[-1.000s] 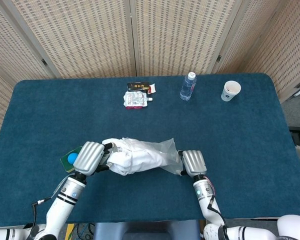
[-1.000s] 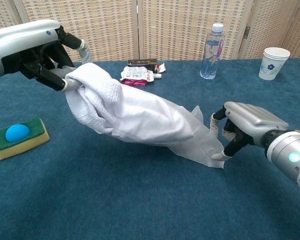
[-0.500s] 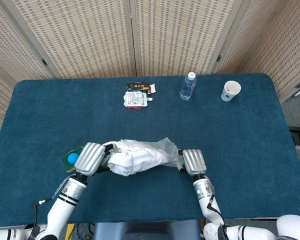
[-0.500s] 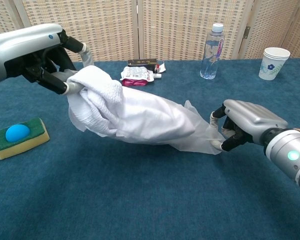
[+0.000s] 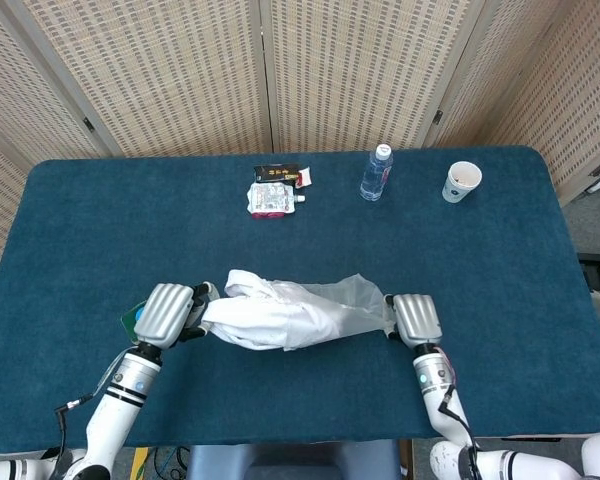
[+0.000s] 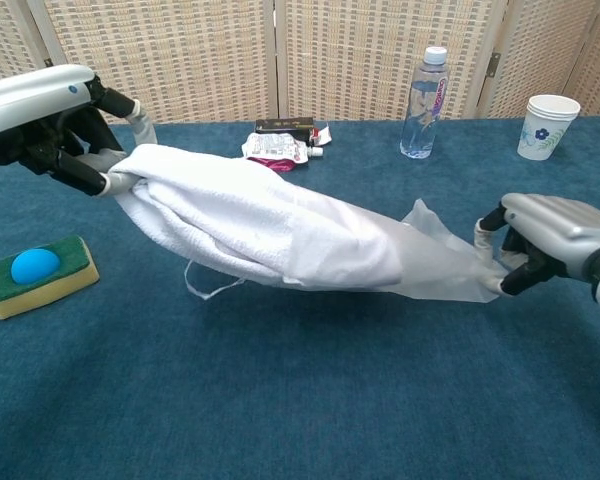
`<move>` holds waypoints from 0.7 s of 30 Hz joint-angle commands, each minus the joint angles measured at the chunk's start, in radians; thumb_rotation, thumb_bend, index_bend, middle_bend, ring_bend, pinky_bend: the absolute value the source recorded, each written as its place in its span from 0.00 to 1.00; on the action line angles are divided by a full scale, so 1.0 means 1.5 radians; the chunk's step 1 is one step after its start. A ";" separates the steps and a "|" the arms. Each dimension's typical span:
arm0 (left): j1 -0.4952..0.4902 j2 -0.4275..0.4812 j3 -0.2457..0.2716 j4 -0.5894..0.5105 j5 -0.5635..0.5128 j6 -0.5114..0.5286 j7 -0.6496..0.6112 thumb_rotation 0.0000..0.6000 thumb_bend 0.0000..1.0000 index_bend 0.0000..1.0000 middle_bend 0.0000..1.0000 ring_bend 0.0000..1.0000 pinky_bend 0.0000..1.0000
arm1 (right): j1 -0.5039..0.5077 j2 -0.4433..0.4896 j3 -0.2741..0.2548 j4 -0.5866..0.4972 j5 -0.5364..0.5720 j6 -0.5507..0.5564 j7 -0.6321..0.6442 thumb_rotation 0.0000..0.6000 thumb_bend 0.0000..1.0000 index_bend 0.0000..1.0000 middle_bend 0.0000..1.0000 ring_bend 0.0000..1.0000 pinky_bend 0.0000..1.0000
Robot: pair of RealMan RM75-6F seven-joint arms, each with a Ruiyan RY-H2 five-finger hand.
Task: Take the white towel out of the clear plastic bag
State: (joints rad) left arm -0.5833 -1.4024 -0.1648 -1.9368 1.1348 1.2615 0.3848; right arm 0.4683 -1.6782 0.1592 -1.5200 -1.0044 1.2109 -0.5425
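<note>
The white towel [image 6: 220, 210] [image 5: 248, 310] stretches across the middle of the table, its right part still inside the clear plastic bag [image 6: 425, 262] [image 5: 355, 300]. My left hand [image 6: 75, 140] [image 5: 166, 312] grips the towel's left end, lifted off the table. My right hand [image 6: 545, 240] [image 5: 416, 318] pinches the bag's closed right end. Towel and bag hang taut between the two hands above the blue cloth. A loose thread loop dangles under the towel.
A green sponge with a blue ball [image 6: 35, 272] lies below my left hand. At the back stand a water bottle [image 6: 425, 90], a paper cup [image 6: 545, 125] and snack packets [image 6: 278, 145]. The blue table [image 6: 300, 400] reaches to a wicker screen.
Both hands have moved apart, left hand leftward and right hand rightward. The towel and bag have stretched out long and more of the towel shows outside the bag.
</note>
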 commanded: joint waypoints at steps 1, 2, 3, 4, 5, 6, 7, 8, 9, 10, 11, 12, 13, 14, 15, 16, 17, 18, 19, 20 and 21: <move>0.002 0.000 -0.003 0.006 -0.004 0.001 -0.004 1.00 0.54 0.75 0.93 0.75 0.98 | -0.013 0.026 0.002 0.000 0.010 0.007 0.006 1.00 0.49 0.72 1.00 1.00 1.00; 0.003 0.000 -0.005 0.009 -0.006 0.002 -0.004 1.00 0.54 0.75 0.93 0.75 0.98 | -0.018 0.036 0.003 0.001 0.014 0.009 0.008 1.00 0.49 0.72 1.00 1.00 1.00; 0.004 0.000 -0.006 0.009 -0.007 0.003 -0.004 1.00 0.54 0.75 0.93 0.75 0.98 | -0.021 0.043 0.003 0.001 0.017 0.009 0.010 1.00 0.49 0.72 1.00 1.00 1.00; 0.004 0.000 -0.007 0.010 -0.009 0.004 -0.003 1.00 0.54 0.75 0.93 0.75 0.98 | -0.023 0.050 0.004 0.002 0.020 0.010 0.012 1.00 0.49 0.72 1.00 1.00 1.00; 0.003 -0.002 -0.010 0.014 -0.013 0.003 -0.003 1.00 0.54 0.75 0.93 0.75 0.98 | -0.027 0.059 0.005 0.003 0.023 0.011 0.014 1.00 0.49 0.72 1.00 1.00 1.00; 0.003 -0.002 -0.013 0.016 -0.015 0.003 -0.002 1.00 0.54 0.75 0.93 0.75 0.98 | -0.029 0.066 0.006 0.005 0.026 0.010 0.016 1.00 0.49 0.72 1.00 1.00 1.00; 0.002 -0.002 -0.016 0.020 -0.019 0.002 -0.001 1.00 0.54 0.75 0.93 0.75 0.98 | -0.032 0.075 0.008 0.006 0.031 0.010 0.018 1.00 0.49 0.72 1.00 1.00 1.00; 0.001 -0.003 -0.018 0.022 -0.022 0.002 0.000 1.00 0.54 0.75 0.93 0.75 0.98 | -0.035 0.082 0.010 0.007 0.034 0.010 0.020 1.00 0.49 0.72 1.00 1.00 1.00; 0.000 -0.003 -0.021 0.022 -0.026 0.001 0.000 1.00 0.54 0.75 0.93 0.75 0.98 | -0.037 0.089 0.012 0.007 0.037 0.011 0.023 1.00 0.49 0.73 1.00 1.00 1.00; 0.000 -0.004 -0.023 0.023 -0.029 0.001 0.000 1.00 0.54 0.75 0.93 0.75 0.98 | -0.039 0.095 0.015 0.007 0.041 0.012 0.026 1.00 0.49 0.73 1.00 1.00 1.00; -0.001 -0.004 -0.025 0.023 -0.032 0.001 0.001 1.00 0.54 0.75 0.93 0.75 0.98 | -0.042 0.101 0.017 0.007 0.043 0.013 0.029 1.00 0.49 0.73 1.00 1.00 1.00; -0.001 -0.005 -0.028 0.024 -0.035 0.001 0.002 1.00 0.54 0.75 0.93 0.75 0.98 | -0.045 0.109 0.020 0.005 0.047 0.016 0.034 1.00 0.49 0.73 1.00 1.00 1.00; -0.002 -0.005 -0.029 0.024 -0.036 0.001 0.003 1.00 0.54 0.75 0.93 0.75 0.98 | -0.047 0.114 0.022 0.003 0.049 0.017 0.037 1.00 0.49 0.73 1.00 1.00 1.00; -0.002 -0.006 -0.030 0.024 -0.037 0.001 0.004 1.00 0.54 0.75 0.93 0.75 0.98 | -0.050 0.120 0.024 0.002 0.051 0.019 0.039 1.00 0.49 0.73 1.00 1.00 1.00; -0.003 -0.006 -0.031 0.024 -0.038 0.002 0.005 1.00 0.54 0.75 0.93 0.75 0.98 | -0.053 0.126 0.026 0.001 0.056 0.020 0.041 1.00 0.49 0.73 1.00 1.00 1.00; -0.002 -0.006 -0.032 0.024 -0.039 0.003 0.006 1.00 0.54 0.75 0.93 0.75 0.98 | -0.055 0.132 0.030 -0.001 0.061 0.022 0.043 1.00 0.49 0.73 1.00 1.00 1.00; -0.002 -0.006 -0.032 0.024 -0.039 0.003 0.006 1.00 0.54 0.75 0.93 0.75 0.98 | -0.057 0.136 0.034 -0.002 0.066 0.023 0.045 1.00 0.49 0.73 1.00 1.00 1.00; -0.002 -0.004 -0.032 0.022 -0.038 0.004 0.007 1.00 0.54 0.75 0.93 0.75 0.98 | -0.058 0.139 0.037 -0.004 0.071 0.024 0.047 1.00 0.49 0.73 1.00 1.00 1.00; -0.001 -0.003 -0.031 0.020 -0.038 0.004 0.008 1.00 0.54 0.75 0.93 0.75 0.98 | -0.059 0.142 0.039 -0.005 0.075 0.024 0.048 1.00 0.49 0.73 1.00 1.00 1.00; -0.002 -0.003 -0.031 0.021 -0.039 0.002 0.007 1.00 0.54 0.75 0.93 0.75 0.98 | -0.060 0.144 0.042 -0.007 0.079 0.025 0.049 1.00 0.49 0.73 1.00 1.00 1.00; -0.002 -0.003 -0.031 0.021 -0.039 0.002 0.007 1.00 0.54 0.75 0.93 0.75 0.98 | -0.060 0.145 0.042 -0.008 0.081 0.025 0.049 1.00 0.49 0.73 1.00 1.00 1.00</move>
State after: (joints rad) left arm -0.5857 -1.4070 -0.2117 -1.9062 1.0764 1.2653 0.3955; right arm 0.3800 -1.4629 0.2209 -1.5301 -0.8856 1.2472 -0.4700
